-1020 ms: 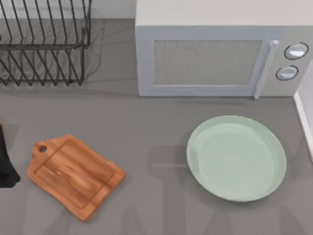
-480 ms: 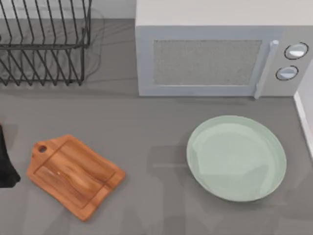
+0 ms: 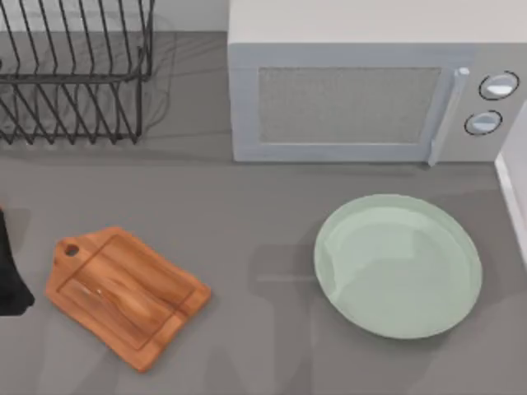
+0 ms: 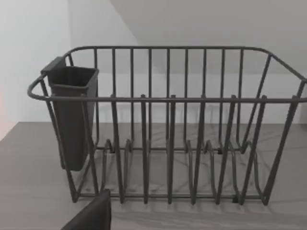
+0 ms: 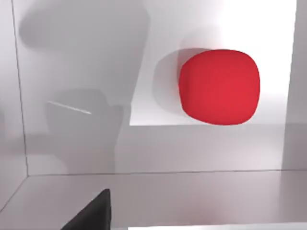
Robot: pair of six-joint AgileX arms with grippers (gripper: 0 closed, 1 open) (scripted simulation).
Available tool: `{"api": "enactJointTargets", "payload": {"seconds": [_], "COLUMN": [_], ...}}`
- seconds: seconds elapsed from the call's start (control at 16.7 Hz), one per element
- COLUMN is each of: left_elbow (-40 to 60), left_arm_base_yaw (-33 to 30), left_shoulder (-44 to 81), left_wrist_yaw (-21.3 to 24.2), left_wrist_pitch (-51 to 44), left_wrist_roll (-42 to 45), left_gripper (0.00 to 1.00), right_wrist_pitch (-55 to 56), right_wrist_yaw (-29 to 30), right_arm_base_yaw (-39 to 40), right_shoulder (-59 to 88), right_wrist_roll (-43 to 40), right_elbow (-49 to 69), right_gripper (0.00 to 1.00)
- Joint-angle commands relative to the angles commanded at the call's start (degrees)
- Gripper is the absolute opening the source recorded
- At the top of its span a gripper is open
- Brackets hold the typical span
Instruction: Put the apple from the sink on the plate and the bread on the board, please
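Note:
The red apple [image 5: 219, 87] lies on the white floor of the sink [image 5: 72, 143], straight below my right gripper [image 5: 91, 215], of which a dark corner shows at the picture's edge above the sink. The pale-green plate [image 3: 398, 265] sits on the counter at the right with nothing on it. The wooden board [image 3: 123, 295] lies at the left, its handle pointing to the far left, and it is bare. My left gripper [image 4: 91, 215] hangs at the table's left edge, facing the dish rack. The bread is out of view.
A black wire dish rack [image 3: 74, 74] with a dark cutlery cup [image 4: 72, 115] stands at the back left. A grey microwave [image 3: 370, 90] fills the back right. The sink's white rim [image 3: 515, 193] runs along the right edge, close to the plate.
A faint shadow on the plate has shifted. The plate, the board and the left arm have stayed where they were.

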Motion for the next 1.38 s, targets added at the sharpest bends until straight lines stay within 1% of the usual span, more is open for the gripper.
{"api": "enactJointTargets", "payload": {"seconds": [0.18,0.3,0.78,0.96,1.26,1.38], "left_elbow": [0.0,0.0,0.0,0.0,0.0,0.0], "left_arm_base_yaw": [0.0,0.0,0.0,0.0,0.0,0.0], "left_shoulder": [0.0,0.0,0.0,0.0,0.0,0.0], "left_wrist_yaw": [0.0,0.0,0.0,0.0,0.0,0.0], "left_wrist_pitch": [0.0,0.0,0.0,0.0,0.0,0.0], "left_wrist_roll": [0.0,0.0,0.0,0.0,0.0,0.0], "left_gripper": [1.00,1.00,1.00,1.00,1.00,1.00], "right_wrist_pitch": [-4.5,-6.1,-5.5,0.0,15.4,19.6], "right_wrist_yaw": [0.0,0.0,0.0,0.1,0.1,0.2], "right_arm_base_yaw": [-1.6,-2.2,-2.0,-2.1,-2.2,-2.2], "right_shoulder": [9.3,12.5,13.8,17.4,26.1,28.9], "right_wrist_roll": [-1.5,-2.1,-2.1,-2.1,-2.0,-1.9], "right_elbow": [6.7,9.1,9.0,6.9,1.6,-0.2], "right_gripper": [1.00,1.00,1.00,1.00,1.00,1.00]}}
